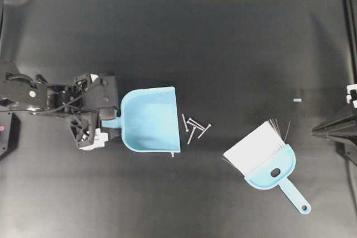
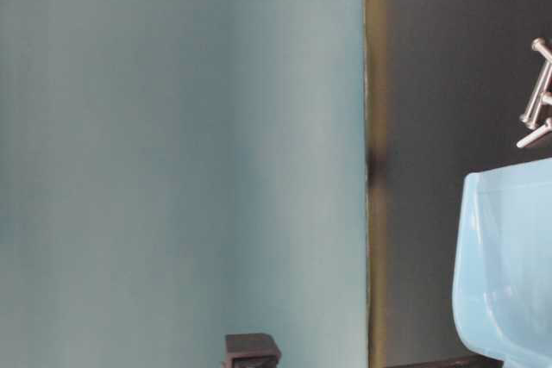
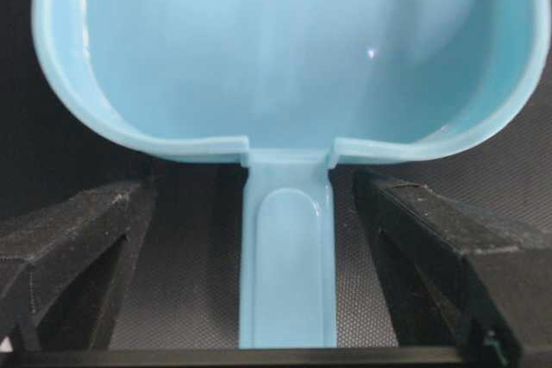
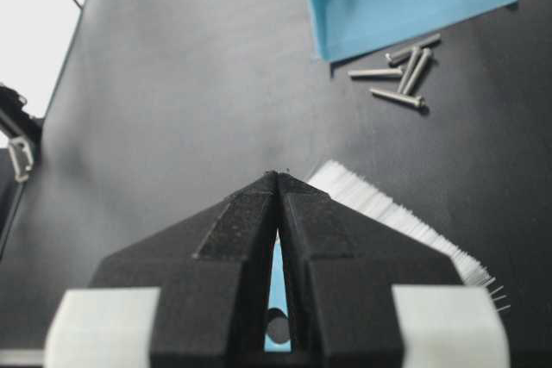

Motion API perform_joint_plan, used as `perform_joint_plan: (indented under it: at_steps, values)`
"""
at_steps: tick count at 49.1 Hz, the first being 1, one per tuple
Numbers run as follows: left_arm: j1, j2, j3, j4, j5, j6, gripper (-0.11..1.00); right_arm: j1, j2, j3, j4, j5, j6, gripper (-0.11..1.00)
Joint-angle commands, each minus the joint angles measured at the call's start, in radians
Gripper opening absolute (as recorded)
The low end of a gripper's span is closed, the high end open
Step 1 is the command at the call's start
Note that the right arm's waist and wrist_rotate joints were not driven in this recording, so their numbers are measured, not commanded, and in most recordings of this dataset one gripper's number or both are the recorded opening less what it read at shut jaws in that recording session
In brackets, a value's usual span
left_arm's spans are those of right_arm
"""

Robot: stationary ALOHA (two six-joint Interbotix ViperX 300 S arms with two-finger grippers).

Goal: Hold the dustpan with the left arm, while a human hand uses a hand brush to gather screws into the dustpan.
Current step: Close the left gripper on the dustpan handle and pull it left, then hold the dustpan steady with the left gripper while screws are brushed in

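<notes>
Left gripper [image 3: 285, 256] is wide open, w/ one black finger [image 3: 78, 256] on each side of the dustpan [image 1: 149, 119] handle and clear gaps between, so nothing is gripped. The light blue dustpan lies flat on the black table [image 1: 195, 37], left of centre, mouth facing right. Just off its mouth sits a small bunch of screws [image 1: 194, 129], some crossing each other, none inside the pan. Further right & a bit lower lies the hand brush [image 1: 268, 160], white bristles pointing up-left toward the screws, handle trailing lower right. Right gripper [image 4: 278, 180] is closed, tips meeting in a point, holding nothing; it hangs to the right of the brush at the table's right edge.
</notes>
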Motion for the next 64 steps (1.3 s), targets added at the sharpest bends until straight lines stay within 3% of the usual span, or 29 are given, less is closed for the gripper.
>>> perform_joint_plan:
  at_steps: [1, 12, 16, 22, 34, 49, 61, 64]
  values:
    - [-0.002, 0.005, -0.002, 0.002, -0.025, -0.002, 0.90, 0.000, 0.005, -0.003, 0.002, -0.014, 0.000, 0.00]
    - [-0.003, 0.005, 0.003, 0.003, -0.066, -0.005, 0.79, 0.000, 0.002, -0.003, 0.002, -0.014, 0.000, 0.00]
    - [-0.008, 0.006, 0.005, 0.002, -0.067, -0.012, 0.63, 0.000, 0.002, -0.003, 0.002, -0.012, 0.002, 0.00]
    - [-0.018, 0.003, 0.011, 0.003, -0.066, -0.011, 0.30, 0.000, -0.003, -0.003, 0.002, -0.012, 0.000, 0.00]
    - [-0.020, -0.028, 0.014, 0.003, -0.067, -0.008, 0.31, 0.000, -0.009, -0.002, 0.002, -0.011, 0.000, 0.00]
    - [-0.028, -0.222, 0.043, 0.003, -0.060, -0.008, 0.31, 0.000, -0.014, -0.002, 0.002, -0.011, 0.000, 0.00]
    - [-0.032, -0.393, 0.043, 0.003, 0.078, -0.002, 0.31, 0.000, -0.021, 0.000, 0.000, -0.011, 0.000, 0.00]
    - [-0.031, -0.397, 0.051, 0.002, 0.067, -0.002, 0.31, 0.000, -0.023, 0.000, 0.000, -0.011, 0.002, 0.00]
